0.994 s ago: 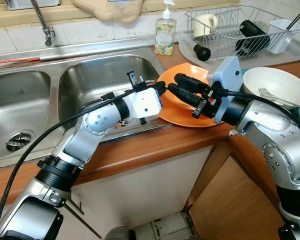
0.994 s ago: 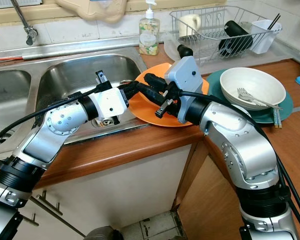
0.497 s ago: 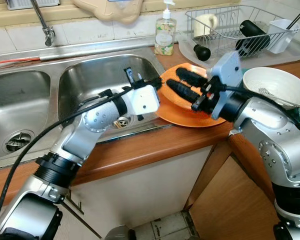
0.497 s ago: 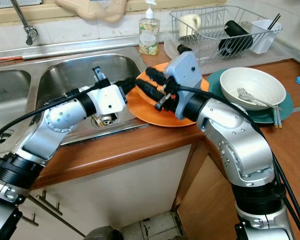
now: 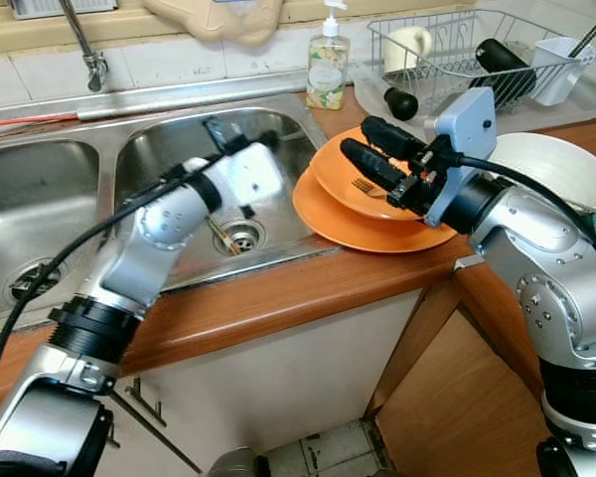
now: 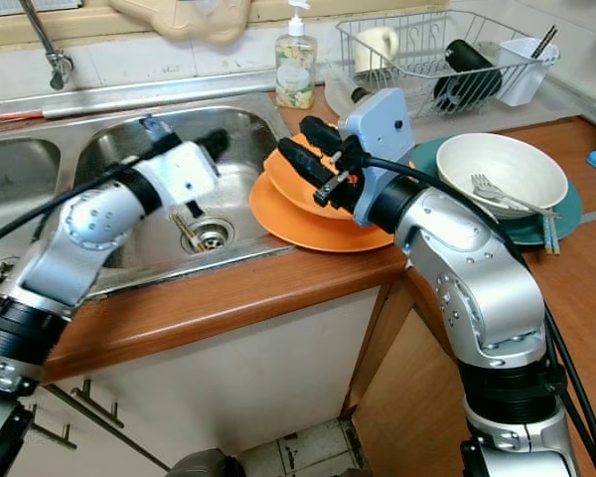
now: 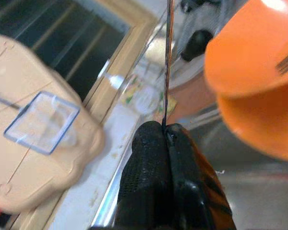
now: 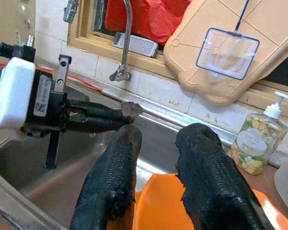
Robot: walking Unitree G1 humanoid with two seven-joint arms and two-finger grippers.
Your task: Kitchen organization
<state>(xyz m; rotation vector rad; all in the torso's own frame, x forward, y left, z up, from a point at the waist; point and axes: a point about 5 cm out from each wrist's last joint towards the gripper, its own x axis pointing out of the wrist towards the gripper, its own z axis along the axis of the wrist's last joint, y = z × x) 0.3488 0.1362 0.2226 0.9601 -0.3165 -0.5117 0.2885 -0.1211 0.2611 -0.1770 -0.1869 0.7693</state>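
Left wrist view: left end effector (image 7: 167, 139) closed | fork (image 7: 287, 61) on plate (image 7: 249, 48)

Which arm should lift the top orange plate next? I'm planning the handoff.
Right, probably. The right gripper hovers open just over the top orange plate, while the left gripper is shut over the sink, pinching something thin.

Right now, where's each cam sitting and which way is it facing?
Left eye: on the head, looking down at the sink and counter; both arms show.
Right eye: beside it, same scene.
Left wrist: looks along the left gripper, shut on a thin stick, toward the orange plates.
Right wrist: looks along the open right gripper, over the plates toward the sink; the left gripper shows.
Shared: both wrist views catch the plates and the soap bottle.
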